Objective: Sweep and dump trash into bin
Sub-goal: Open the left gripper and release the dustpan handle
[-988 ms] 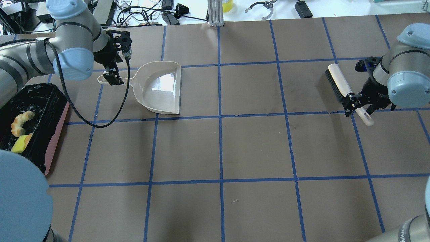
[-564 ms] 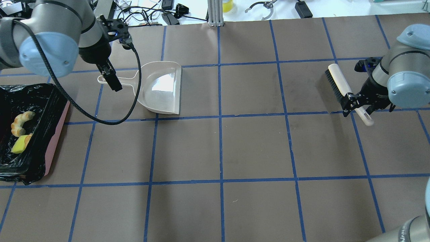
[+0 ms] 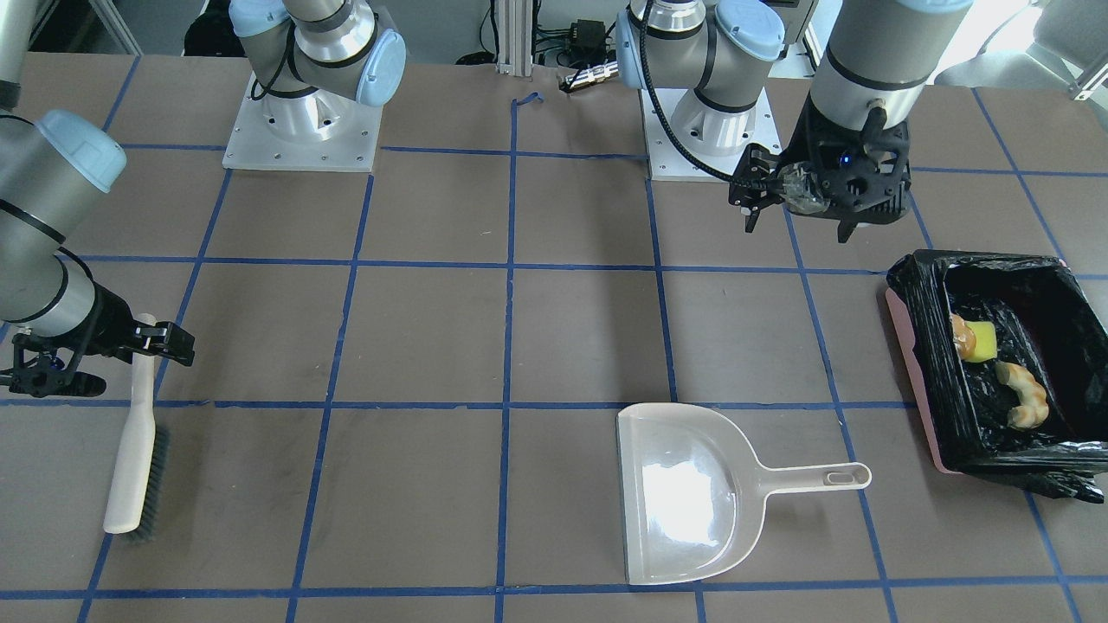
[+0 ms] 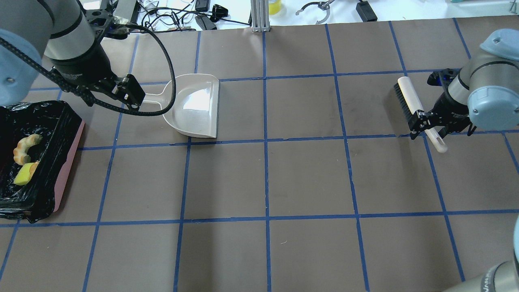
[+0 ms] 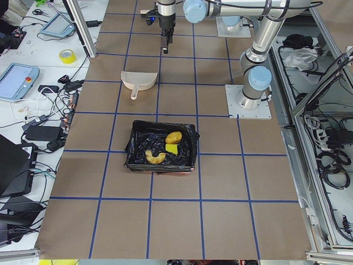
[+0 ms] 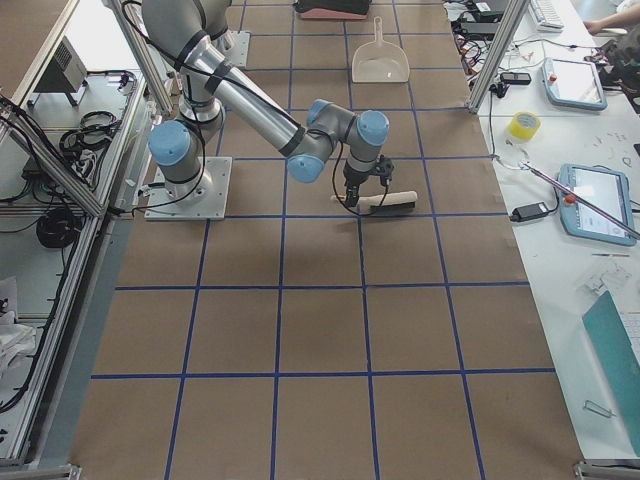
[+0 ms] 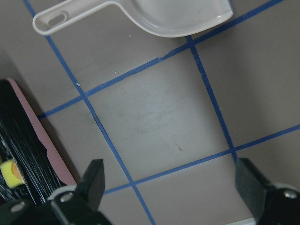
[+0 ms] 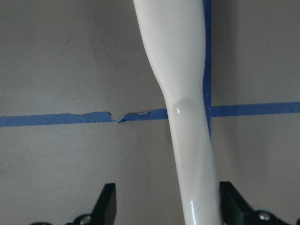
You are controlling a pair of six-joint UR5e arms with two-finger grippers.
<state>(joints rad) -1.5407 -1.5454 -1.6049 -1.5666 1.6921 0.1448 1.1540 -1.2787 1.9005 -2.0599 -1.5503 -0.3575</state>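
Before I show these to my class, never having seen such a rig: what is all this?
Two robot arms work at a table. The pictures come from cameras above, across, at each end, and on each wrist. On the table lie a dustpan, a brush and a bin with the trash inside. The left gripper hangs open above the table near the dustpan and holds nothing. The right gripper is open, its fingers either side of the brush handle, not closed on it.
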